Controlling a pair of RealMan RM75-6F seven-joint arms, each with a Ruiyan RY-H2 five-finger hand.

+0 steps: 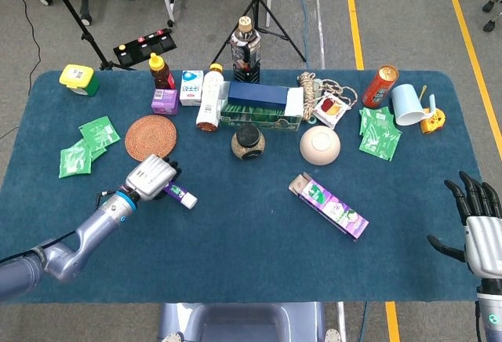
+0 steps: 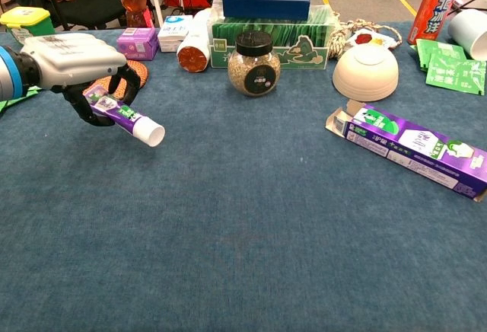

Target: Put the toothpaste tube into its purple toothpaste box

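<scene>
My left hand [image 1: 150, 177] [image 2: 76, 65] grips the purple toothpaste tube [image 2: 125, 118] [image 1: 180, 195], lifted a little off the blue cloth, with its white cap pointing right. The purple toothpaste box [image 1: 328, 205] [image 2: 415, 146] lies flat right of centre, its open flap end turned towards the left. My right hand [image 1: 478, 228] hovers open at the table's right front edge, fingers spread, far from the box; the chest view does not show it.
A black-lidded jar [image 2: 253, 62], a white bowl [image 2: 366, 71], a round coaster [image 1: 150, 137], bottles, small boxes, green sachets [image 1: 380, 132], a red can [image 1: 380, 85] and a blue cup [image 1: 406, 103] crowd the back half of the table [image 1: 235, 256].
</scene>
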